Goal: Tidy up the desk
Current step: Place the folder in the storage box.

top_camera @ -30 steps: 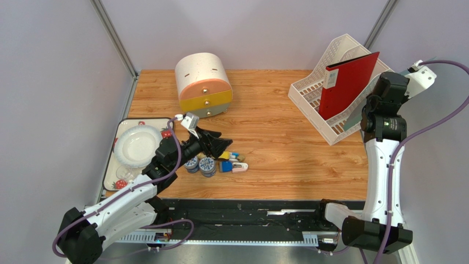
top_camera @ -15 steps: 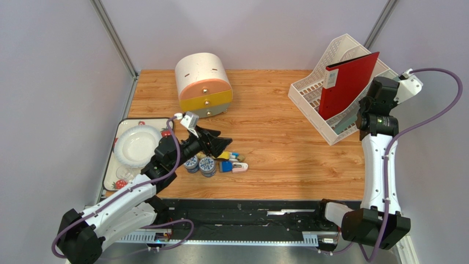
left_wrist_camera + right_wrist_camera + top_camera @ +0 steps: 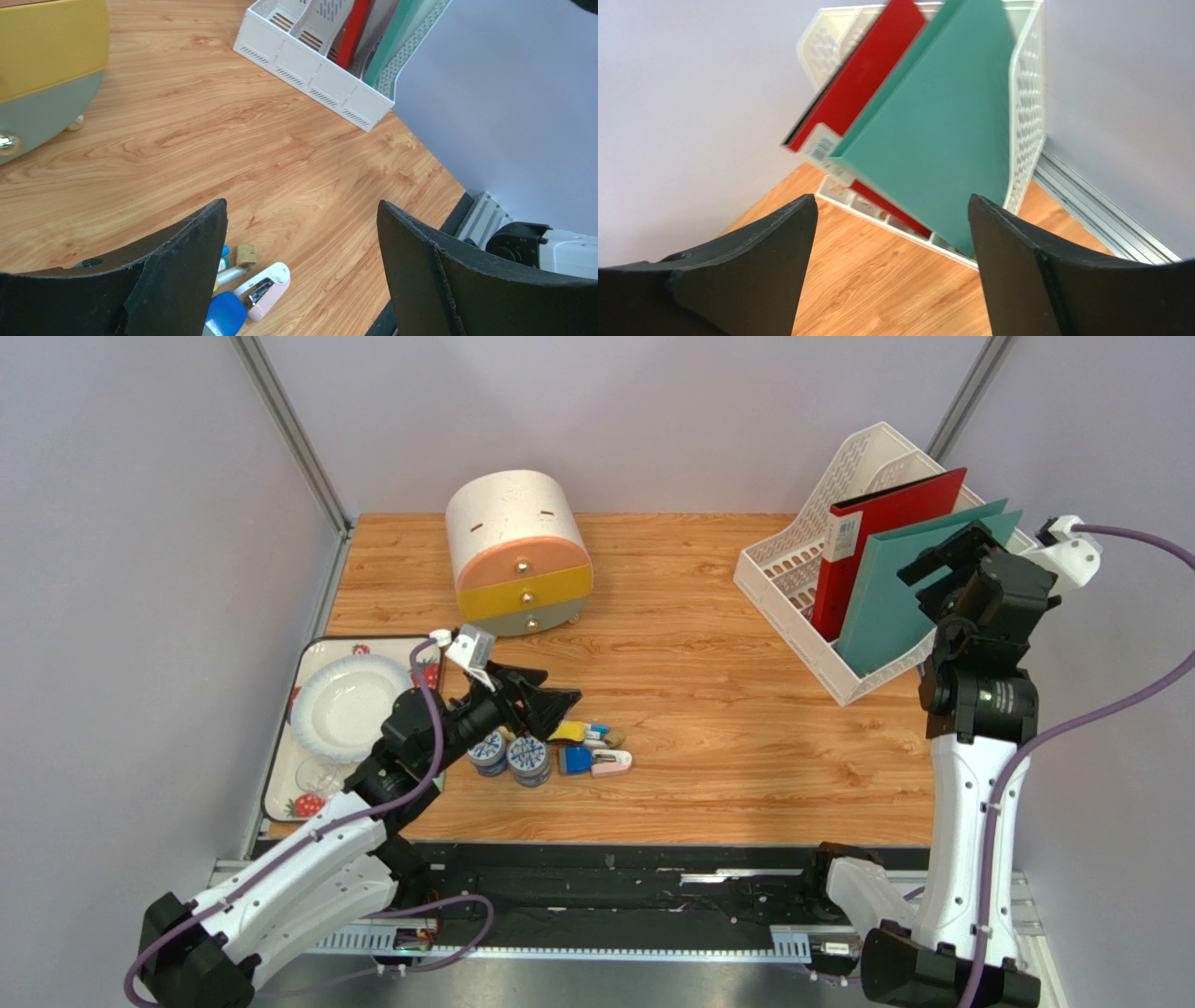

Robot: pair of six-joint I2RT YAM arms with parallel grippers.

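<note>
The desk [image 3: 701, 686], a light orange-brown wood-grain tabletop, fills the middle of the overhead view between metal rails. At its far right corner a white perforated plastic file rack [image 3: 786, 574] sits askew, and at far centre stands a rounded cream drawer unit with orange and yellow fronts [image 3: 516, 549]. A red folder [image 3: 884, 546] and a teal folder [image 3: 912, 595] lean steeply in the rack, the teal one nearer the right gripper [image 3: 891, 199], whose fingers stand wide with nothing between them, just short of the teal cover. A careless pull-back could clip that leaning cover and tip it out, or shove the light rack toward the desk's edge. At the left edge a strawberry-print tray [image 3: 285, 756] carries a white plate [image 3: 344, 703]. Near the front lies a tight heap: two round blue-patterned rolls [image 3: 511, 753] and, beside them, a pink-and-white stapler [image 3: 610, 760] among smaller blue and yellow bits. The left gripper [image 3: 302, 206] hangs over this heap, fingers spread and empty. Closing on so crowded a cluster risks catching two items together or knocking the rolls so they run off the near edge.
</note>
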